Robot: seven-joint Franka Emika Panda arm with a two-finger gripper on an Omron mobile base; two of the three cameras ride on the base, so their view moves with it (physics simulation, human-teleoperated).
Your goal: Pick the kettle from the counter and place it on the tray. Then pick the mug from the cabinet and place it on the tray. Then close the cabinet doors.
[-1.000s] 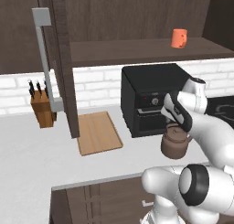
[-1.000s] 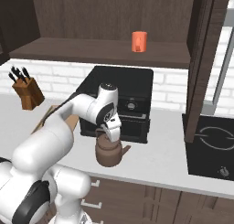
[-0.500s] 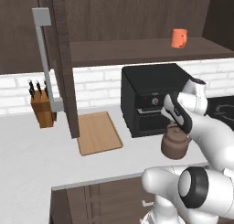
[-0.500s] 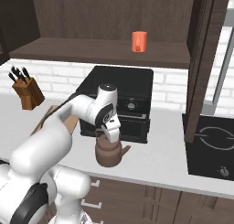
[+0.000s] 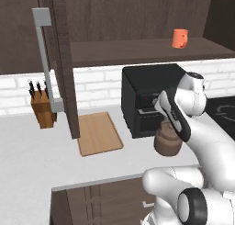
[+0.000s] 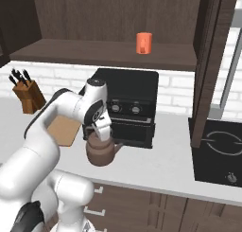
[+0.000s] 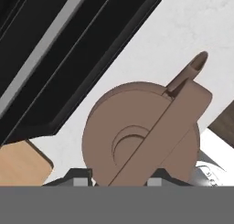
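Grey counter [image 5: 41,160] is seen under the gripper [image 6: 100,133], whose fingers stay pinched on the kettle [image 6: 100,152] handle. Kettle is found before the black oven [image 5: 149,98]; tray [image 5: 98,133] lies left of that oven, so setting the kettle down on the tray seems due next.

No readable text, labels, brands or numbers anywhere; the black oven's [image 6: 125,105] dials carry no legible markings.

Dark-brown kettle [image 6: 100,151]; bright orange mug [image 5: 179,38]; pale speckled grey tabletop [image 5: 32,160]; light-wood tray [image 5: 98,133]; black oven [image 6: 130,109]; white brick-pattern wall [image 5: 98,84]; dark-brown cabinet [image 6: 94,18].
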